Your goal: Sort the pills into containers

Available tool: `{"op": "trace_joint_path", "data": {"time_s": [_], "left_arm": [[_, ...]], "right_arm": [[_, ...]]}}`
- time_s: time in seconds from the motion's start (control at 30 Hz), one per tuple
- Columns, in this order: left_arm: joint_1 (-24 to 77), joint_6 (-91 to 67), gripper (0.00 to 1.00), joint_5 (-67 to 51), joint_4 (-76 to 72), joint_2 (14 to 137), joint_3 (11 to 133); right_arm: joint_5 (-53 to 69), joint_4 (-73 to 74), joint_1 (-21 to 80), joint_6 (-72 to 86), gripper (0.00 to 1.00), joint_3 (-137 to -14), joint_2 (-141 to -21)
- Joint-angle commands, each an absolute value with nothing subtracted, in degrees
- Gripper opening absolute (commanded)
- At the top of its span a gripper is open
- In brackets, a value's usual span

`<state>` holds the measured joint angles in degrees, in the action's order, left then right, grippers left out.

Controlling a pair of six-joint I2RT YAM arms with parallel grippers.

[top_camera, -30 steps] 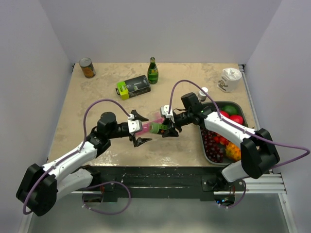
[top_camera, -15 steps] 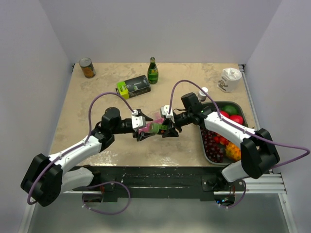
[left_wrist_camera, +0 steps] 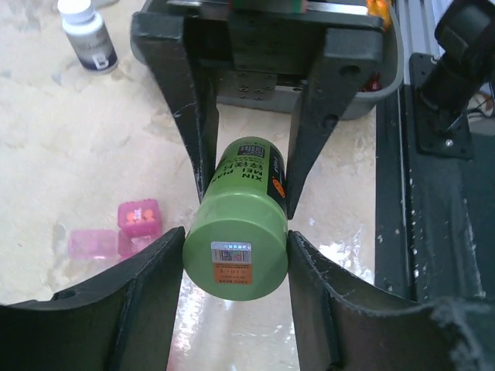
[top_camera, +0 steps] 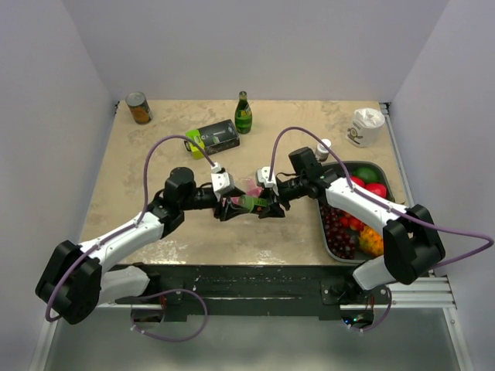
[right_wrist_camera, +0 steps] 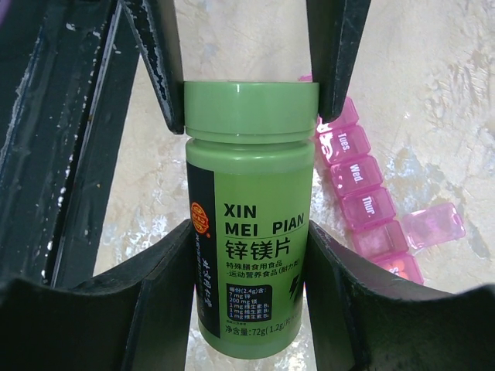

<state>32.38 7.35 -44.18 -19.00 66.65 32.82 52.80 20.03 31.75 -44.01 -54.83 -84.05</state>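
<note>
Right wrist view: left fingers (right_wrist_camera: 336, 54) and right fingers (right_wrist_camera: 147, 309) pinch the green bottle (right_wrist_camera: 251, 201).

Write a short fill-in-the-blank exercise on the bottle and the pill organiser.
1. The left end effector and the right end effector both grip one ____ bottle.
2. The left end effector clamps the bottle at its ____.
3. The pill organiser lying on the table is ____ in colour.

Missing words: green; cap; pink.

Green bottle (right_wrist_camera: 251, 224) hides almost none of the containers (right_wrist_camera: 362, 197).
</note>
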Motion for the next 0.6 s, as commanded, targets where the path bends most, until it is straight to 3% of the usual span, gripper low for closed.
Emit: {"op": "trace_joint_path", "data": {"time_s": [0.0,0.13,0.33,0.57], "left_arm": [[32.5,-8.9,0.0,-38.0,-15.8,68.9,37.3],[32.5,-31.0,0.0,-35.4,-11.5,73.4,39.2],[32.5,-56.0,0.0,-38.9,-17.0,73.5,36.2],[32.4,-62.5,0.0,-39.1,-16.7,71.2,36.6]], "right_arm": [[52.6,17.6,31.8,-43.0,0.0,-56.2,-83.5],[51.2,16.3,31.8,-41.8,0.0,-56.0,-83.6],[49.6,14.9,31.9,-40.3,0.0,-55.8,-83.6],[48.8,14.5,31.9,-39.8,0.0,-55.7,-83.6]]}}
